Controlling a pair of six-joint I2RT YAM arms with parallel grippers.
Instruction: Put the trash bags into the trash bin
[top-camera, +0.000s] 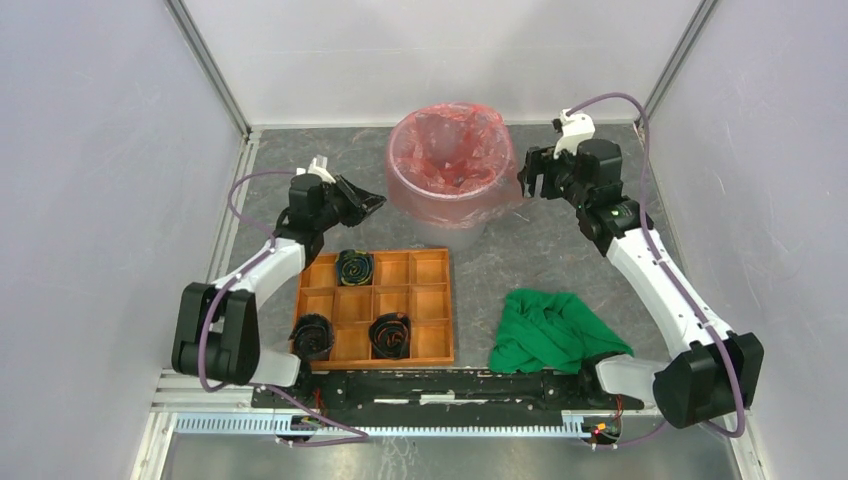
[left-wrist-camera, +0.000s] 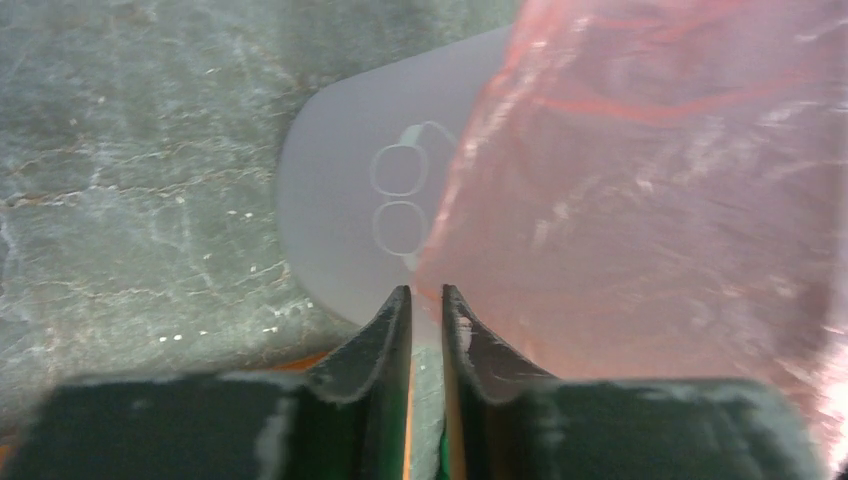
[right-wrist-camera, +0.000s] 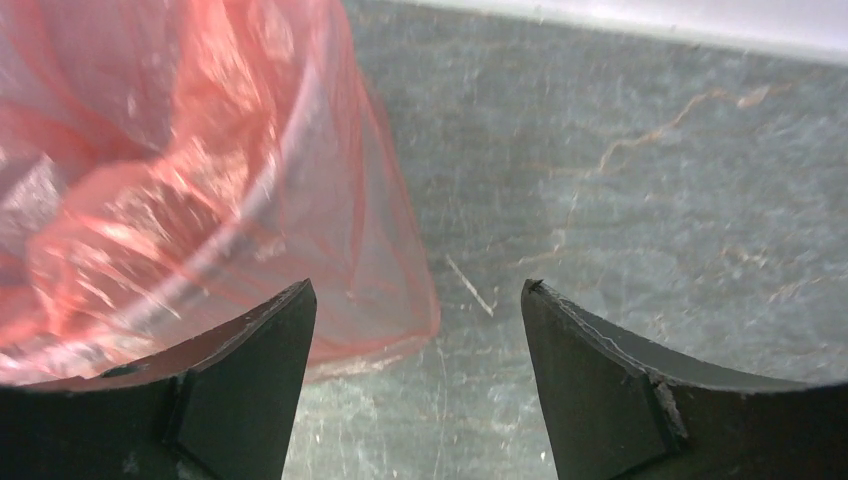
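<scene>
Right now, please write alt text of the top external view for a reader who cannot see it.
A round grey plastic bin lined with a thin red plastic bag stands on the table's far side, between the left gripper and the open right gripper. Nearer lie an orange wooden tray and a green cloth.

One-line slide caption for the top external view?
Red trash bag lines the grey bin, folded over its rim; left gripper and right gripper flank it.

Blk/wht arms (top-camera: 655, 270), purple cables (top-camera: 610, 100)
</scene>
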